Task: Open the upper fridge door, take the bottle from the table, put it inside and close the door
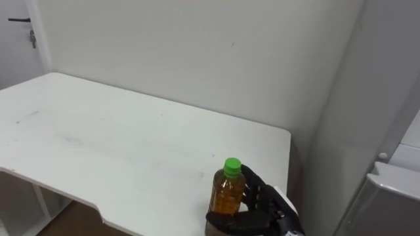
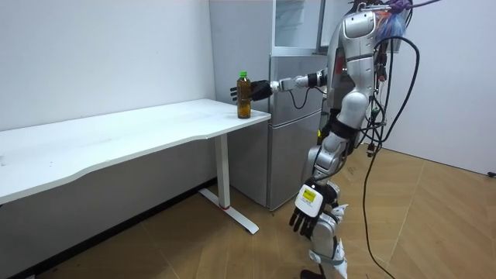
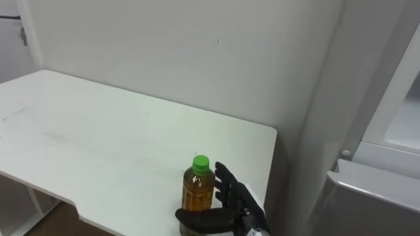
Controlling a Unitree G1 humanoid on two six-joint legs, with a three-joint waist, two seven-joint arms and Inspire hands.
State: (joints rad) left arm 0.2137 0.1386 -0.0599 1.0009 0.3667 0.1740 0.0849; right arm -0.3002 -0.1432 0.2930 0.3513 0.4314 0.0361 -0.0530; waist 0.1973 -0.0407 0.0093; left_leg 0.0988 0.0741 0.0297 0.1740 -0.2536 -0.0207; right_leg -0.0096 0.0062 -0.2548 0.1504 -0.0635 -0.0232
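A bottle [image 1: 227, 193] of amber drink with a green cap stands upright near the table's right end, close to the front edge. My right hand [image 1: 261, 202] comes in from the lower right and brackets it. The fingers reach fairly straight past its far side, and the thumb lies across in front of its base. In the room view the bottle [image 2: 244, 96] stands at the table's corner with my right hand [image 2: 260, 89] behind it, fingertips showing past it. My left hand [image 2: 308, 218] hangs low at my side, fingers relaxed. I stand at the table's end beside the fridge [image 2: 293, 124].
The white table [image 1: 118, 144] runs off to my left along a pale wall. The grey fridge's side is just right of the table's end. Its upper compartment [image 2: 298, 23] shows a pale interior. A door with a handle [image 1: 20, 21] is at far left.
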